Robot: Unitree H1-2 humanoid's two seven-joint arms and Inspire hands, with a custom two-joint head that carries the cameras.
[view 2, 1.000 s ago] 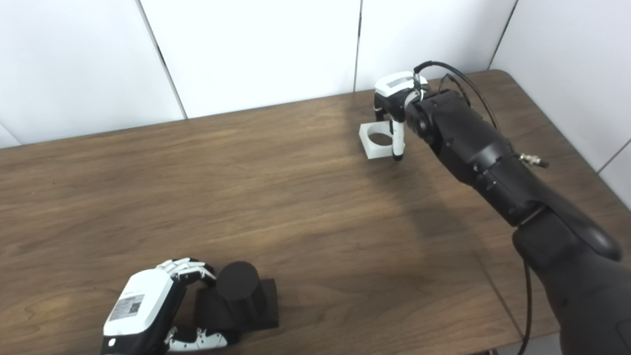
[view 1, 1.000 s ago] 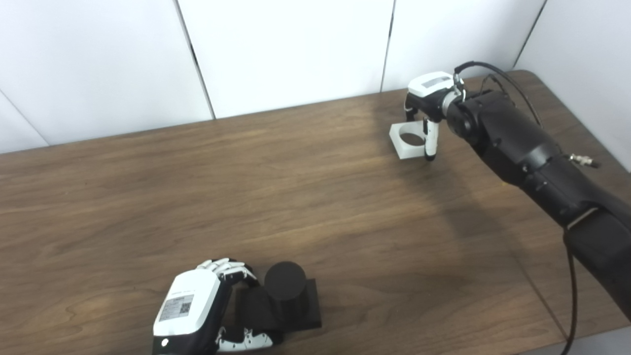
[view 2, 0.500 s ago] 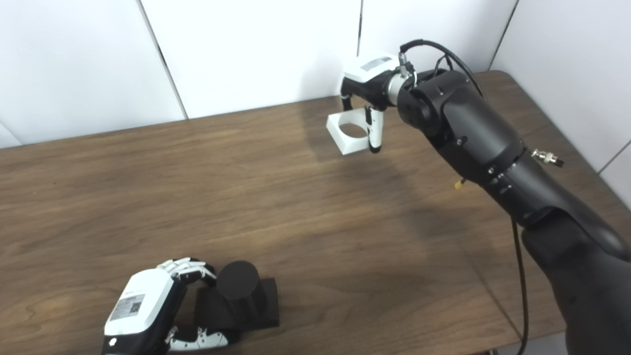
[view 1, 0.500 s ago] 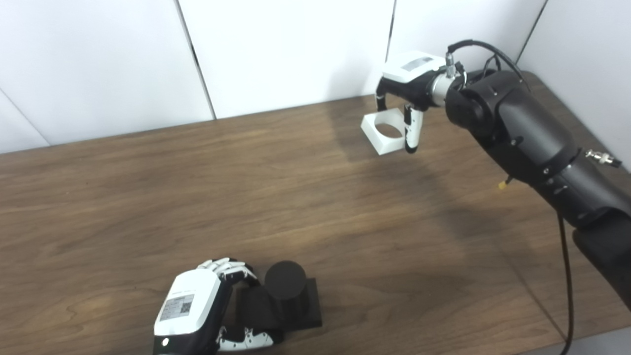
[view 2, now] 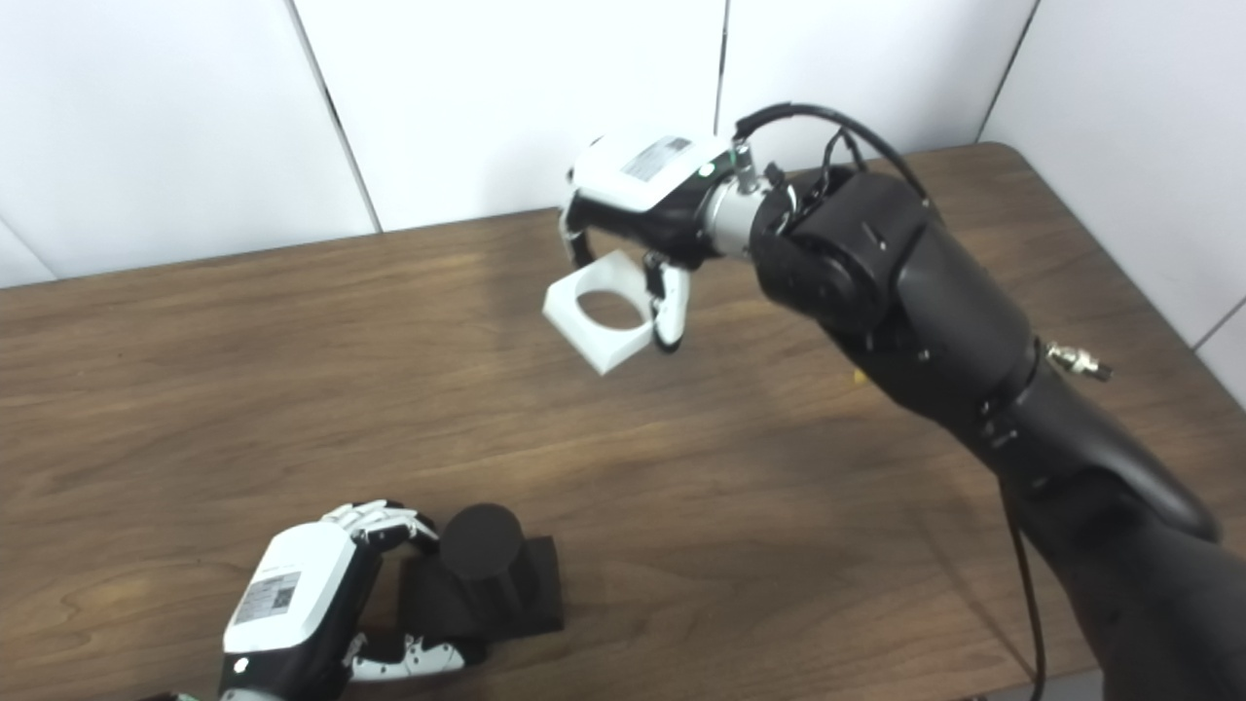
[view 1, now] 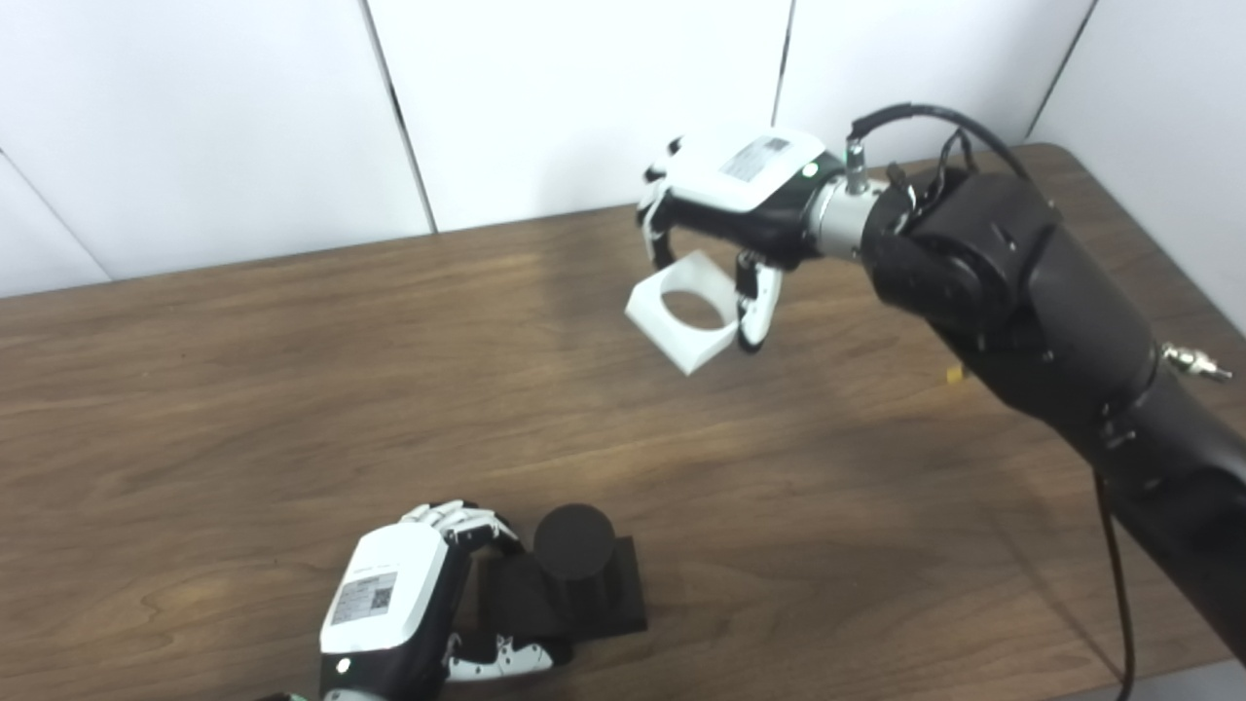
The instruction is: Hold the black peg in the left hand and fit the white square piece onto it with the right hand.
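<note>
Left eye view shows the job about half done. The left hand (view 1: 394, 608) sits low at the near edge of the brown worktop (view 1: 243, 389), and its fingers (view 1: 458, 516) are wrapped around the flat base of the black peg (view 1: 574, 545). The peg stands upright with its round top bare, so nothing has been put on it yet. The right hand (view 1: 725, 209) is up in the air over the far side of the worktop, and it is grasping the white square piece (view 1: 681, 312) between its fingers and thumb. That piece hangs clear of the wood and is tilted, with one corner pointing down, and the round hole through it can be seen. It is well apart from the peg, farther back and more to the right. So the picking up looks finished for both things: the peg is held and the white piece is lifted. What is left is the bigger part, I think. The white piece has to be carried over to the peg, turned flat so the hole lines up with the round top, and then pushed down onto it.
</note>
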